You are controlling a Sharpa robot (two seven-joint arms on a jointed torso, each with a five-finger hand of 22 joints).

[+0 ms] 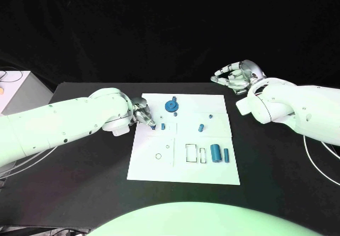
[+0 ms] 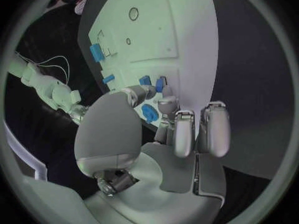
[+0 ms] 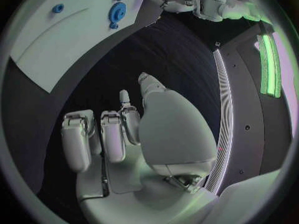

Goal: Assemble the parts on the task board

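The left hand (image 1: 142, 114) pinches a small blue part (image 1: 154, 127) at the task board (image 1: 183, 167); lower it squarely. The right hand (image 1: 237, 76) hovers released.

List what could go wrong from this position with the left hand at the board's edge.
1. The left hand has its fingertips down at a small blue part near the task board edge; a slip could push it onto the black table.
2. Another small blue part lies just beside it and could get knocked.
3. The right hand hovers off the board, too far away to steady anything.
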